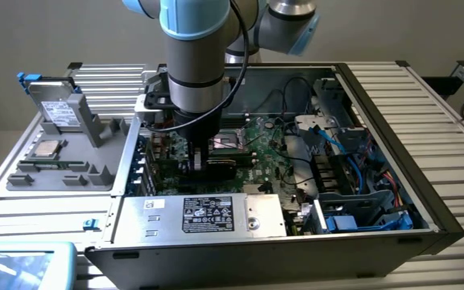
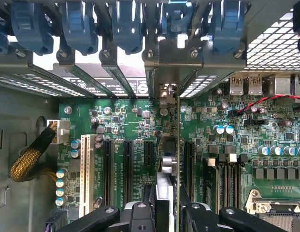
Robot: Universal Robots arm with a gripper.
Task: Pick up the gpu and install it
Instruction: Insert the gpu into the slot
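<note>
One arm reached down into the open computer case [image 1: 393,199] in the exterior view, its gripper [image 1: 205,158] low over the green motherboard [image 1: 256,142] near the middle of the frame. The jaws were narrowed on the gpu [image 1: 208,171], which showed as a dark flat card standing on edge just below the fingers, left of centre in that frame.

In the wrist view the card [image 2: 165,188] ran edge-on up the centre, a thin plate between the two black fingers [image 2: 140,215] at the bottom edge. Its metal bracket end [image 2: 164,72] stood among the rear slot openings beneath a row of blue clips [image 2: 125,24] across the top. Black expansion slots [image 2: 128,169] lay just beside it on either side; whether the card was seated in one could not be told.

At the exterior view's left, a grey tray [image 1: 63,163] held a silver hard drive [image 1: 55,109] standing upright, just beside the case.
</note>
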